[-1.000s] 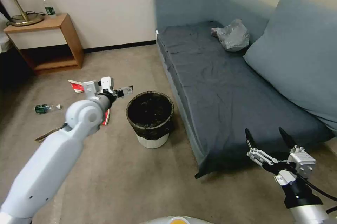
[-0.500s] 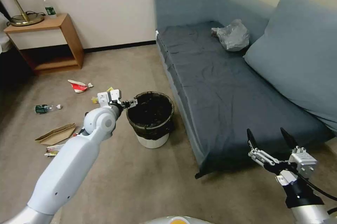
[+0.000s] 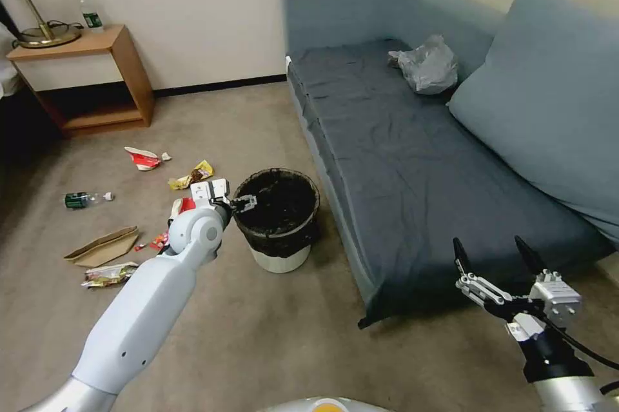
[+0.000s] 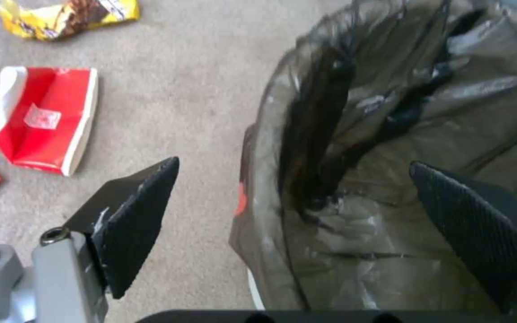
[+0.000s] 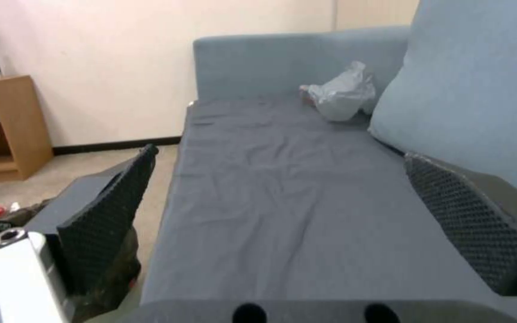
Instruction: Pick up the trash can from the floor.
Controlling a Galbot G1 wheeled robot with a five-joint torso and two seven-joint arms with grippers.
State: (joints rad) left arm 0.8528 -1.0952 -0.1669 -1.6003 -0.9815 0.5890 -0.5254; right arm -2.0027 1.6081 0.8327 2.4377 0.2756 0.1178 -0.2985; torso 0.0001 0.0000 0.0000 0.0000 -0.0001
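carpet (image 3: 258,322) is lying flat and beige-grey under everything, and the trash can (image 3: 277,222) is standing upright on it just beside the front edge of the sofa (image 3: 412,167), its black liner (image 3: 255,238) folded over the rim and the white body showing below. the left gripper (image 3: 248,202) is hanging at the near-left part of the rim, its arm reaching in from the lower left of the head view. in the left wrist view the left gripper (image 4: 294,224) is standing wide open, one finger (image 4: 139,215) outside over the carpet and the other inside the liner, the rim lying between them untouched, so it is gripping nothing. the right gripper (image 3: 493,254) is waiting low on the right near the sofa's front corner, its fingers spread apart and holding nothing. litter is lying on the carpet left of the can: a red carton (image 4: 43,121), a yellow wrapper (image 3: 193,175), a green bottle (image 3: 80,199) and a brown paper bag (image 3: 103,245). a grey plastic bag (image 3: 427,65) is sitting at the back of the sofa by the cushion (image 3: 548,96).
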